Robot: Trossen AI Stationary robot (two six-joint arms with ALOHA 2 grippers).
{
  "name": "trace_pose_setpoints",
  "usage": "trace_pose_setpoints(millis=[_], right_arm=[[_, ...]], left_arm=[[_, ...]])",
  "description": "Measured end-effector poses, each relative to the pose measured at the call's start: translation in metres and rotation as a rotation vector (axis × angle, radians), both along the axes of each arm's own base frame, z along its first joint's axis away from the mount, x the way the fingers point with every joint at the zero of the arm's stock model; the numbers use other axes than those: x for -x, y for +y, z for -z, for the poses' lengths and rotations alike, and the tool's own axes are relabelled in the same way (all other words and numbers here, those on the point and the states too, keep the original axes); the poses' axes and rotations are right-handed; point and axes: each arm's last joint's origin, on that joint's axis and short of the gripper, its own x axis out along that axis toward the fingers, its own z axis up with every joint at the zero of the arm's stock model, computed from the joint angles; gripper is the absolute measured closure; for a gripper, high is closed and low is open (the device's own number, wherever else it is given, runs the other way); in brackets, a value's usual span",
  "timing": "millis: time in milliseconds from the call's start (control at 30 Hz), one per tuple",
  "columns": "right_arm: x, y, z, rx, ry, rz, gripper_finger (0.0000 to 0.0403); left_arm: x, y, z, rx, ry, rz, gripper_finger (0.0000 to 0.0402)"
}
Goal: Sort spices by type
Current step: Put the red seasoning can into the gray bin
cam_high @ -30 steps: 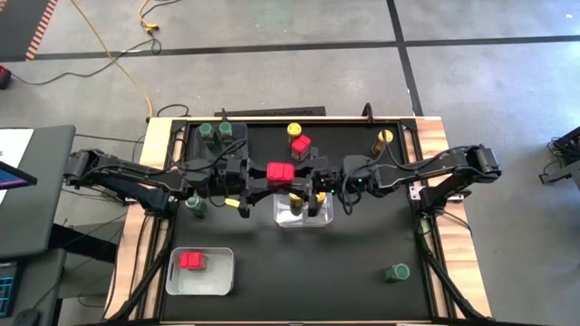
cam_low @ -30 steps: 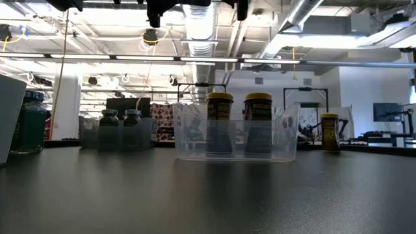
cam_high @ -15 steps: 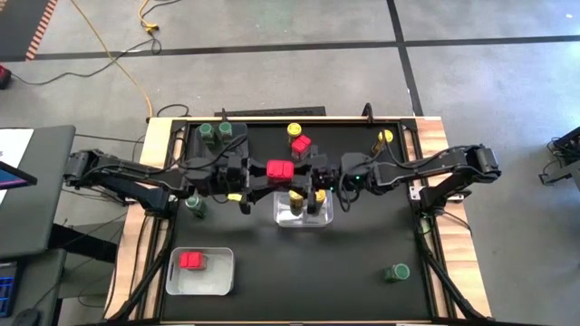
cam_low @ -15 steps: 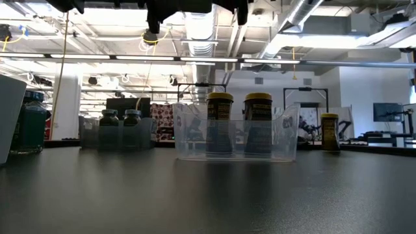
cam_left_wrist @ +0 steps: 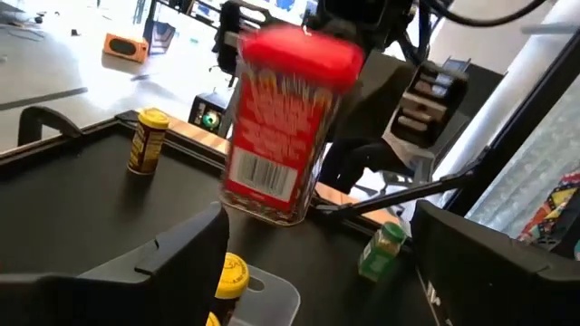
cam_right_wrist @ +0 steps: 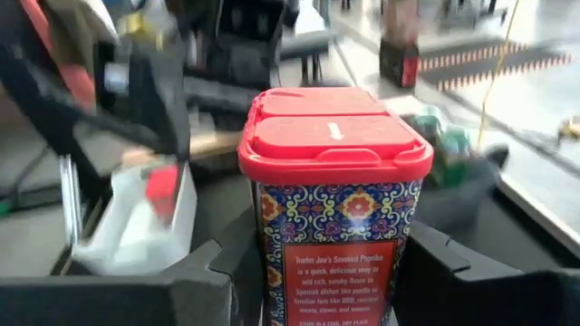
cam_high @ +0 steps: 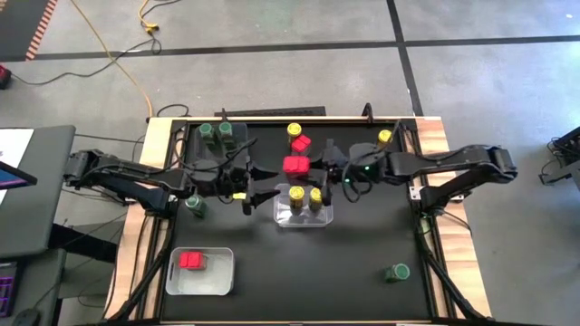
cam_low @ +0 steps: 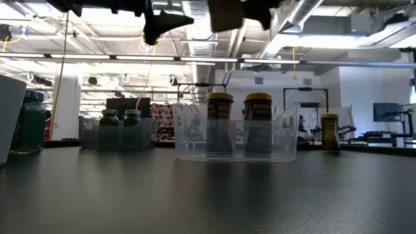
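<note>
- High view: the right gripper [cam_high: 313, 167] pinches the squarish red-topped spice jar [cam_high: 296, 166] above centre of the frame, over the black table [cam_high: 362, 254]. The left gripper [cam_high: 258, 181], just left of the jar, has its fingers spread and holds nothing. The white rectangular bin [cam_high: 217, 276] at lower left already holds one red jar; to do this well, the left fingers should be clear before the jar is carried off.
- Low view: a clear plastic bin [cam_low: 235, 133] at centre holds two yellow-lidded round jars [cam_low: 220, 123]; both arms show only along the top edge, probably with the jar among them, though it is too dark to be sure. Behind lies a large room with ceiling pipes and strip lights.
- Left wrist view: the red-topped jar hangs tilted between spread dark fingers [cam_left_wrist: 181, 254], touching neither.
- Right wrist view: dark fingers [cam_right_wrist: 231, 263] press both sides of the jar, its lid shut.
</note>
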Motion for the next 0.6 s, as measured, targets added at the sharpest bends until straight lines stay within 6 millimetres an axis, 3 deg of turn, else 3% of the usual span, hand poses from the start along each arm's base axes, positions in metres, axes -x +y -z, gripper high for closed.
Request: trace_pose_setpoints(millis=[167, 300, 600], right_arm=[[0.021, 0.002, -0.001, -0.054, 0.110, 0.008, 0.0202], [0.024, 0.012, 0.004, -0.073, 0.166, -0.017, 0.0202], [0.004, 0.030, 0.021, -0.067, 0.193, -0.077, 0.0202]], left_arm=[[0.000, 0.000, 0.000, -0.012, 0.004, 0.032, 0.0070], [-0.003, 0.001, -0.008, -0.076, 0.052, 0.083, 0.0070], [0.000, 0.005, -0.076, -0.298, 0.279, 0.044, 0.0070]])
